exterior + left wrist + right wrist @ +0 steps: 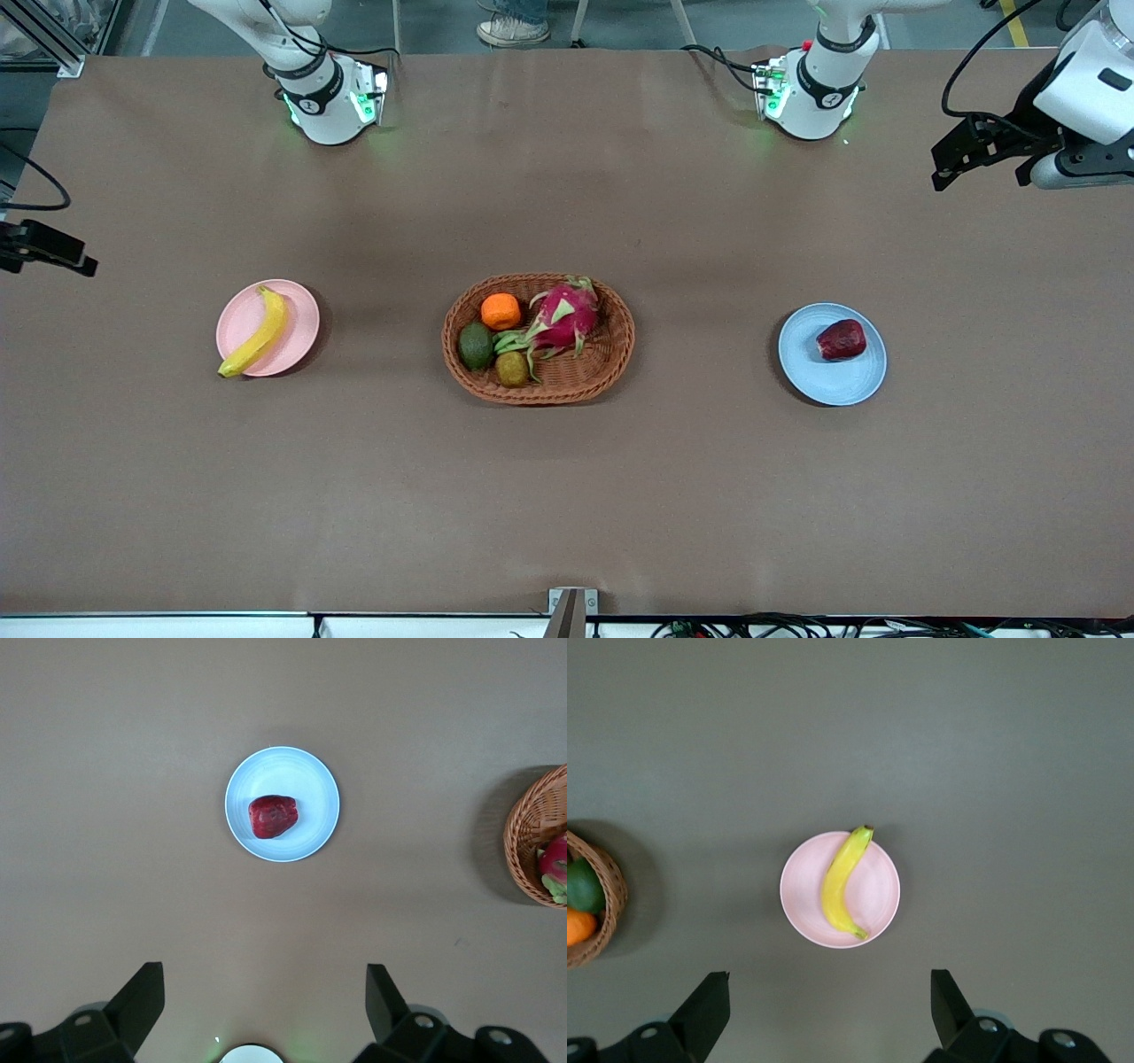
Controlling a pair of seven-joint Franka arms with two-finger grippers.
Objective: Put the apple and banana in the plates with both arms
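The banana (258,332) lies across the pink plate (297,310) toward the right arm's end of the table, one tip sticking out past the rim on the side nearer the front camera. In the right wrist view the banana (843,881) runs across the pink plate (881,890) with 1 dark tip over the edge. The apple (841,339) sits on the blue plate (824,377) toward the left arm's end, off centre; the left wrist view shows the apple (273,815) resting inside the blue plate (314,793). Between the 2 plates stands a wicker basket (602,368) holding an orange (500,311), a dragon fruit (564,317), an avocado (476,346) and a small brownish fruit (512,369). The left gripper (266,1001) hangs high over the table at the left arm's end, fingers spread wide and holding nothing; the left gripper (983,152) shows at the frame edge in the front view. The right gripper (830,1003) hangs high over the right arm's end, fingers spread wide, nothing between them; the right gripper (53,250) is partly cut off in the front view.
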